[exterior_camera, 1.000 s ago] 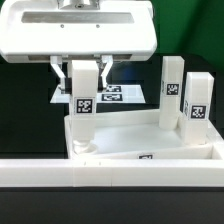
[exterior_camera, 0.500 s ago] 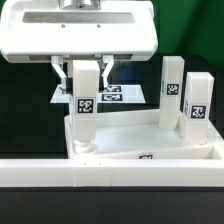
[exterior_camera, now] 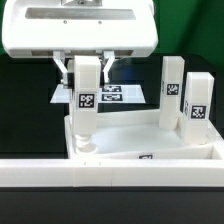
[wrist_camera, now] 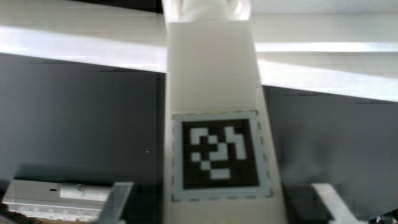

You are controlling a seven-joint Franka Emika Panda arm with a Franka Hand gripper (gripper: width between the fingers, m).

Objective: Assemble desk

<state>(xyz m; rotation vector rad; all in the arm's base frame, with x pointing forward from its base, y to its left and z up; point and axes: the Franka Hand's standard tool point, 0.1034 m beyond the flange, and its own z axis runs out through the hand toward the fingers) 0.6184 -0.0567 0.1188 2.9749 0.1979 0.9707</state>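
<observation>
with the gripper (exterior_camera: 88, 60) clamped on the top of a white leg (exterior_camera: 86, 98), the step in hand looks like seating or screwing this leg into the tabletop's corner socket (exterior_camera: 84, 147) at lower left of centre in the exterior view. the leg stands upright, tag facing the camera, its foot at or just inside the socket; whether the thread has engaged cannot be told. fingers (exterior_camera: 68, 70) show either side of the leg's upper end, pressed to it, jaws partly apart around its width.

tabletop (exterior_camera: 130, 140) lies tray-side up across the lower middle, just behind the long white wall (exterior_camera: 110, 175). two more legs (exterior_camera: 172, 88) and (exterior_camera: 196, 108) stand upright at the exterior view's right, apparently already in their sockets. marker board (exterior_camera: 118, 95) lies flat behind, mid frame.

wrist view: the held leg (wrist_camera: 215, 110) runs down the centre with its tag (wrist_camera: 221, 150) low in the frame, dark table around it.

next move likely needs a twist about the leg's axis, held vertical with light downward pressure, then a release and regrasp.
</observation>
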